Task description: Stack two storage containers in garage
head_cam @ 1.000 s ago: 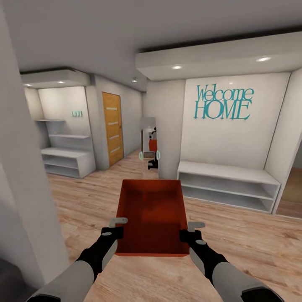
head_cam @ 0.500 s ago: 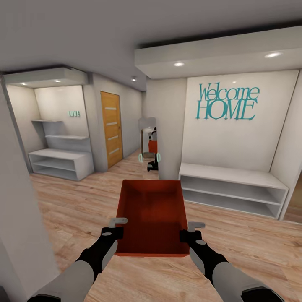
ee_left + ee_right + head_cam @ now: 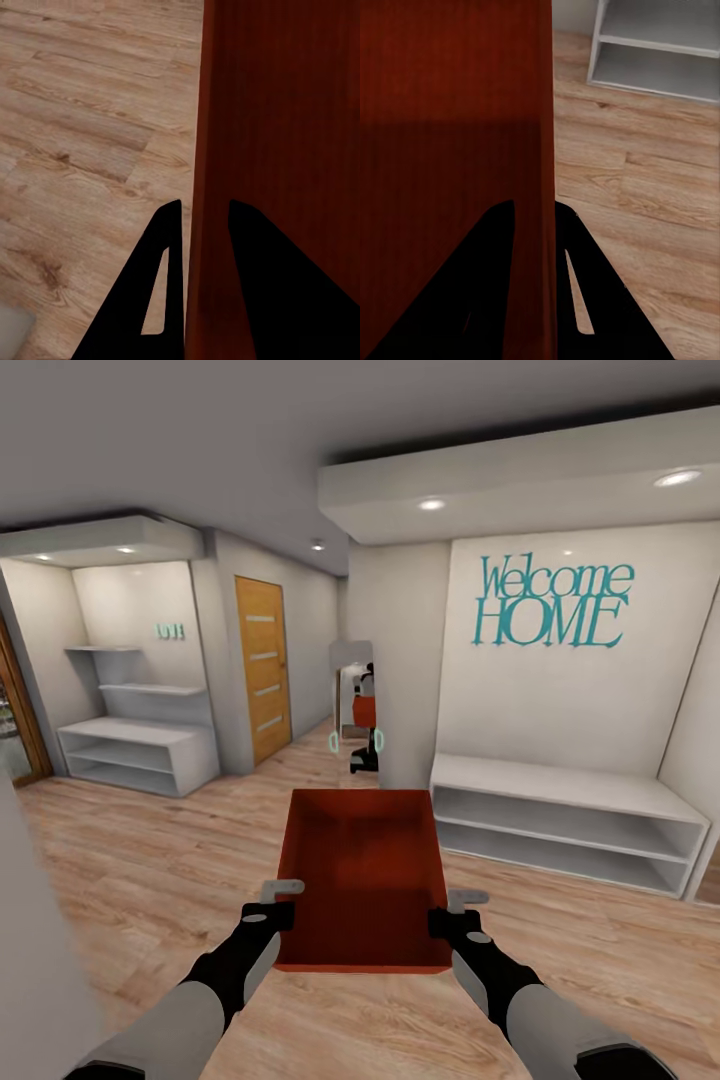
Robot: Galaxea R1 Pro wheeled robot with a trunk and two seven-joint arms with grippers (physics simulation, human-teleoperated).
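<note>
We carry one storage container [image 3: 362, 875]: red-orange, lidless, flat-walled, empty | left gripper [image 3: 272, 912] clamps its left wall | right gripper [image 3: 452, 916] clamps its right wall | over wood plank floor [image 3: 150, 860]

Lettering, item one: "Welcome HOME" sign [image 3: 553, 603] in teal script and capitals, two lines, "Welcome" above "HOME", mounted on the white wall [image 3: 540, 700] of the recess above the low white shelf unit [image 3: 565, 825]. Lettering, item two: small pale teal wall lettering [image 3: 168, 631], set on the back wall of the far alcove above the stepped white shelves [image 3: 140, 690]; too small and blurred to read with certainty. No other text, labels, brands or numbers legible in any view.
</note>
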